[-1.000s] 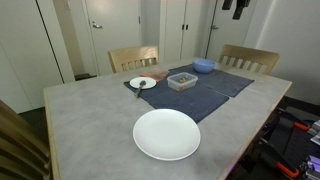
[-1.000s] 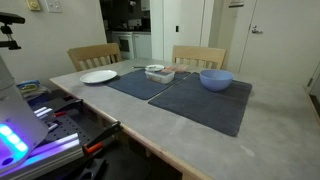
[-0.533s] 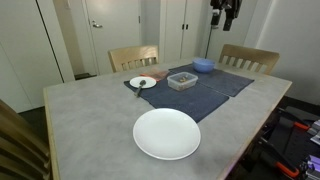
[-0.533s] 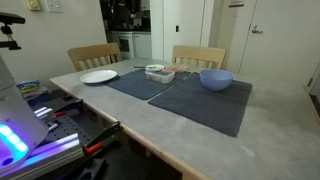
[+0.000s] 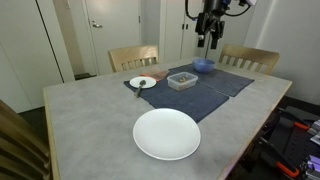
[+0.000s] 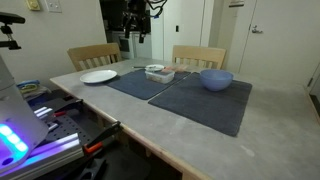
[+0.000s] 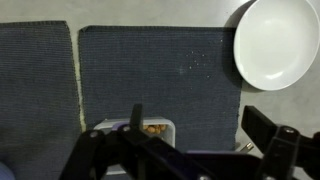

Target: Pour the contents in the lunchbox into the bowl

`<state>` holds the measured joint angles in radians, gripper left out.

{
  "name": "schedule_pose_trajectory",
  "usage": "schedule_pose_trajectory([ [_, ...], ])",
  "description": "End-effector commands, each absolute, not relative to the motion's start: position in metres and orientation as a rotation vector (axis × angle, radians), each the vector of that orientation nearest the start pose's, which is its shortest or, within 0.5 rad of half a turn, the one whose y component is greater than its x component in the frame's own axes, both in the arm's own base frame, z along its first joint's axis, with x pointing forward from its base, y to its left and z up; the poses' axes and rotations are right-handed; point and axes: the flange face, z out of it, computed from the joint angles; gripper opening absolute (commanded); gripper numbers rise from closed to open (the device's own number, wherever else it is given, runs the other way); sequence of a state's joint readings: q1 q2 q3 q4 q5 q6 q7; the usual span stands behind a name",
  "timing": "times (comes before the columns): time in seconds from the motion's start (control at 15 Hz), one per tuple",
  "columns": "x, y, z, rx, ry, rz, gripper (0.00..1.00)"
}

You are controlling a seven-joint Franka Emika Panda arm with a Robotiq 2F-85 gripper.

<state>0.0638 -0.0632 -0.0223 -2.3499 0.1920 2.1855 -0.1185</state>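
Observation:
The lunchbox [image 5: 182, 80] is a translucent grey box on a dark mat, and it also shows in the other exterior view [image 6: 159, 72]. In the wrist view its near end [image 7: 152, 128] holds orange-brown bits, and the rest is hidden by the gripper. The blue bowl [image 5: 203, 65] stands just beyond it on the mat and shows again in an exterior view [image 6: 215, 79]. My gripper [image 5: 211, 35] hangs high above the table over the bowl and lunchbox, open and empty. It also shows in an exterior view [image 6: 136, 30] and in the wrist view [image 7: 200, 135].
A large white plate [image 5: 167, 134] lies near the table's front and also shows in the wrist view [image 7: 277, 40]. A small white plate [image 5: 143, 83] with a utensil sits beside the lunchbox. Two dark mats [image 7: 160, 70] cover the table. Two wooden chairs [image 5: 133, 58] stand behind.
My gripper has come into view from the upper back and moved down and across to above the bowl and lunchbox. Nothing on the table has moved.

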Motion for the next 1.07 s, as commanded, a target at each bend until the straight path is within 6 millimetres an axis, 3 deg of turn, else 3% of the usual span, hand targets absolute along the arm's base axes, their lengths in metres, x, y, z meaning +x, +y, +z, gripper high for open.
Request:
schedule_pose_trajectory([
  [0.0,0.51,0.025,0.324,-2.966,-0.095,0.191,1.0],
  [0.67,0.542,0.079,0.261,-2.954,-0.223,0.333,1.0],
  [1.0,0.56,0.092,0.237,-2.953,-0.248,0.373,1.0],
])
